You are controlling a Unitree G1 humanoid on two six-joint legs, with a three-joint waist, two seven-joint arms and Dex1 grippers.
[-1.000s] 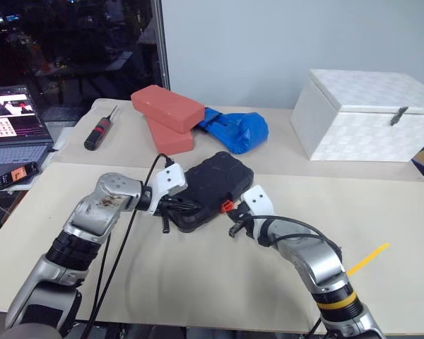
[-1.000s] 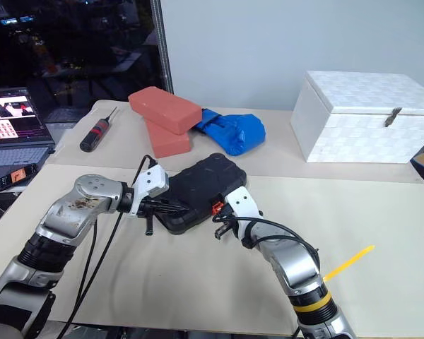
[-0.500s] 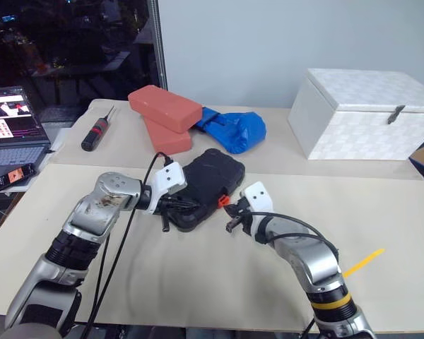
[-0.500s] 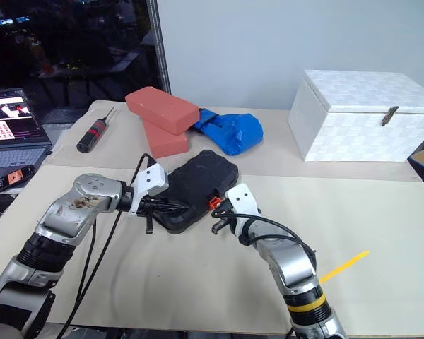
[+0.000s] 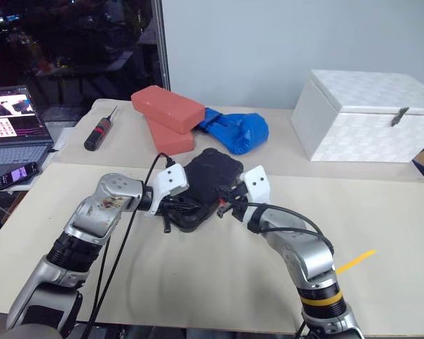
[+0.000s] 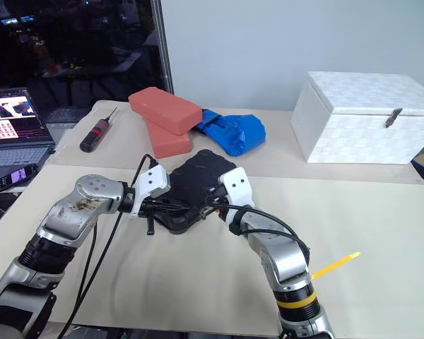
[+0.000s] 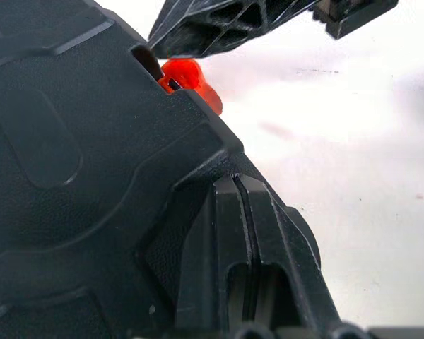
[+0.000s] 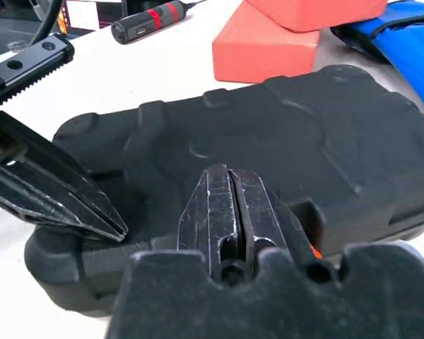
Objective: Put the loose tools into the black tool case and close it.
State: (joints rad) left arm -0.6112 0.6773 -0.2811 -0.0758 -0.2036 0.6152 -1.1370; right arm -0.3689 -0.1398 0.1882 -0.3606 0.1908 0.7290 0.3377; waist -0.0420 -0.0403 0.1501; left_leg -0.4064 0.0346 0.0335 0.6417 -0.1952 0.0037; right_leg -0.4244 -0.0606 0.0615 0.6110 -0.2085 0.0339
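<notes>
The right gripper (image 8: 232, 212), fingers pressed together and empty, noses at the orange latch (image 7: 187, 78); the left gripper (image 5: 171, 210), likewise closed on nothing, braces the black tool case (image 5: 208, 180) mid-table; lid down, one loose tool visible; latching probably remains.

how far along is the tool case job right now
Nearly done, by the look of it. The black tool case lies with its lid down and one loose tool shows on the table. In hand: both shut pincers work the case's front, the left pincer at its corner, the right pincer by the orange latch. Left: whether the latch is fastened cannot be told.
</notes>
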